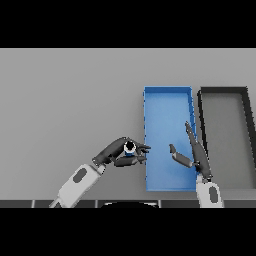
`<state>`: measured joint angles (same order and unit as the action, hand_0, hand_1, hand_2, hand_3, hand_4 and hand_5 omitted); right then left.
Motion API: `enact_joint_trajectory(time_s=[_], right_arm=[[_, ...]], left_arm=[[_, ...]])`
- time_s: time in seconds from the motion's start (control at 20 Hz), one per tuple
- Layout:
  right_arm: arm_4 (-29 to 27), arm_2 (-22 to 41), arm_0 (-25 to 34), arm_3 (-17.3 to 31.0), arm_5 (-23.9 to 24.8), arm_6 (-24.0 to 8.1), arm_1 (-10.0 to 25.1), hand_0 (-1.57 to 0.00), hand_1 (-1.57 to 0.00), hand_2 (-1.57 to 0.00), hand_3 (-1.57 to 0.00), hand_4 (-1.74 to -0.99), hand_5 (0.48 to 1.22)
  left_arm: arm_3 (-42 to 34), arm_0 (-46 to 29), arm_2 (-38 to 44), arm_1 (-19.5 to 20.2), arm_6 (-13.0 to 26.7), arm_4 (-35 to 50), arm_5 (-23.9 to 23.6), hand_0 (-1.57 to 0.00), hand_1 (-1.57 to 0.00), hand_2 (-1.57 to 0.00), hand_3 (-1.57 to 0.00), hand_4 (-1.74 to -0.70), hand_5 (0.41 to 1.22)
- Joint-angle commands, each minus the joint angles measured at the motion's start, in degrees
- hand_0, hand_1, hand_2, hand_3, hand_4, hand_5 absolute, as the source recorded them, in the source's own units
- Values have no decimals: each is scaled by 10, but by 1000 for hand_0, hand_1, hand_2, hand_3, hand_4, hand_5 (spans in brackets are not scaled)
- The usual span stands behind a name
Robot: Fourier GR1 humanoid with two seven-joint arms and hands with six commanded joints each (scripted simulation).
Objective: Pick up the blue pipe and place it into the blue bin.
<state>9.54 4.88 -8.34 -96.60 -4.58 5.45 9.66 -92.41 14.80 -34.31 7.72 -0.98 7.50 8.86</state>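
Head view: left hand [120,152] holds blue pipe [129,148] upright, end-on.

A blue bin [167,100] and a black bin [223,91] are sitting on a grey table [70,100]; dark hands are showing on white-grey arms [77,182].

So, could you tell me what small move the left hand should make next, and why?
Probably carry the pipe rightward over the blue bin before releasing. The left hand is curled round it just left of the bin's wall, not yet above the inside.
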Motion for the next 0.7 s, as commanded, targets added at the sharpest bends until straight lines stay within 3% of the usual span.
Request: enact_joint_trajectory(time_s=[0.0,0.25,0.4,0.55,0.65], right_arm=[[7,4,-21,-12,14,8,-13,1,1,1,1,-1271,688],[70,39,-170,-96,109,39,-92,1,1,1,1,-1250,688],[77,40,-177,-119,123,13,-103,1,1,1,1,-1213,684],[-18,45,-189,-170,47,54,-86,1,1,1,1,-1231,620],[-70,44,-180,-215,8,18,-61,1,1,1,1,-1254,554]], left_arm=[[-1,-1,2,2,8,0,-2,-1566,-1567,-1567,-1440,-1728,1219],[3,-2,-2,0,7,-7,-3,-1569,-1570,-1570,-1443,-1730,1220],[6,-1,-2,0,5,-9,0,-1570,-1570,-1570,-1440,-1730,1220],[3,-2,2,1,8,-6,-1,-1571,-1571,-1571,-1441,-1731,1221],[13,5,1,-5,11,-10,1,-1571,-1571,-1571,-1442,-1731,1221]])
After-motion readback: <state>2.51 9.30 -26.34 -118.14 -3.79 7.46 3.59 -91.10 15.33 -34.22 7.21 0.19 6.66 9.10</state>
